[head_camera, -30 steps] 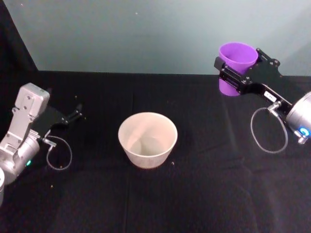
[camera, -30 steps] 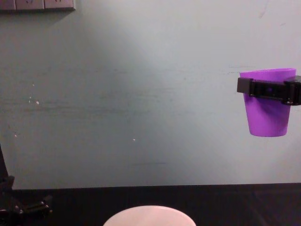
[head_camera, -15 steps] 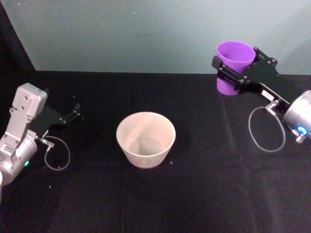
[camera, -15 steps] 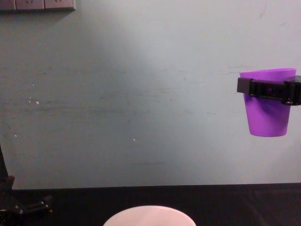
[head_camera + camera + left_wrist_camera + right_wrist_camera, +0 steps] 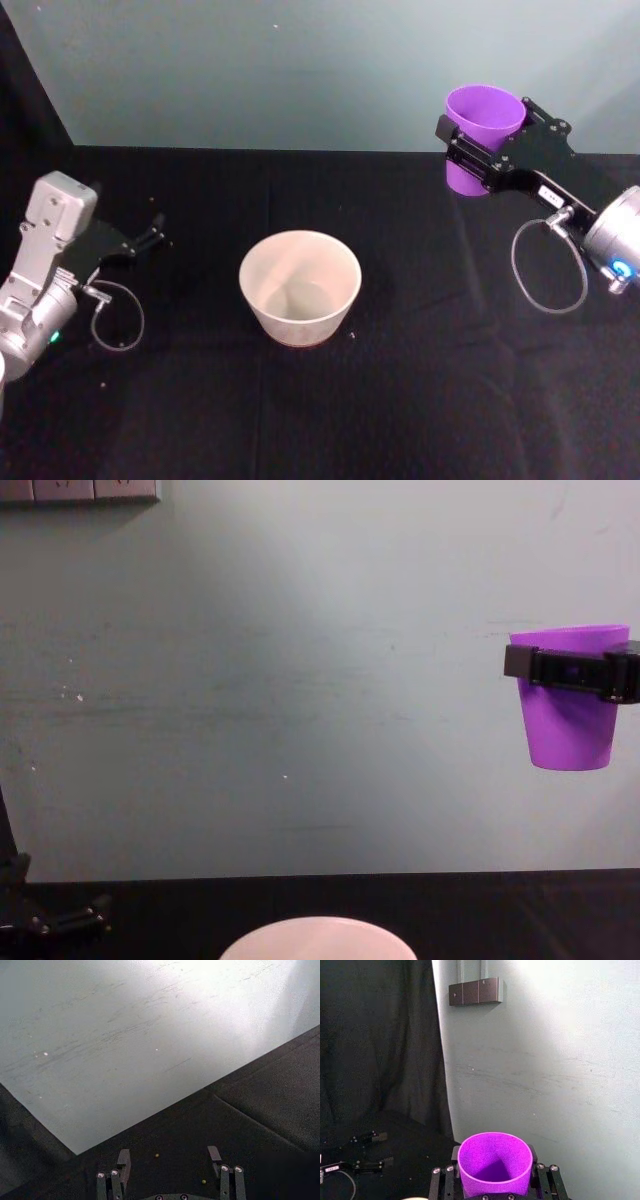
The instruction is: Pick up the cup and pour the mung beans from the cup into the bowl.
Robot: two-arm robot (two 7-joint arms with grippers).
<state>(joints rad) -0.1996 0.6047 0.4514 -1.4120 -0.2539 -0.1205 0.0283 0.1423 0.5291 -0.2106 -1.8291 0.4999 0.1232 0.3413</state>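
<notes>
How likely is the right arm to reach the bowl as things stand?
Probably yes: the right end effector, holding the purple cup aloft right of the bowl, has nothing between them.

Legible text, numbers, brands: none is showing anywhere.
Item: one small white label (image 5: 548,192), sitting on the black body of the right claw (image 5: 480,150) that is gripping the cup (image 5: 487,110); its print is reading too small to make out.
</notes>
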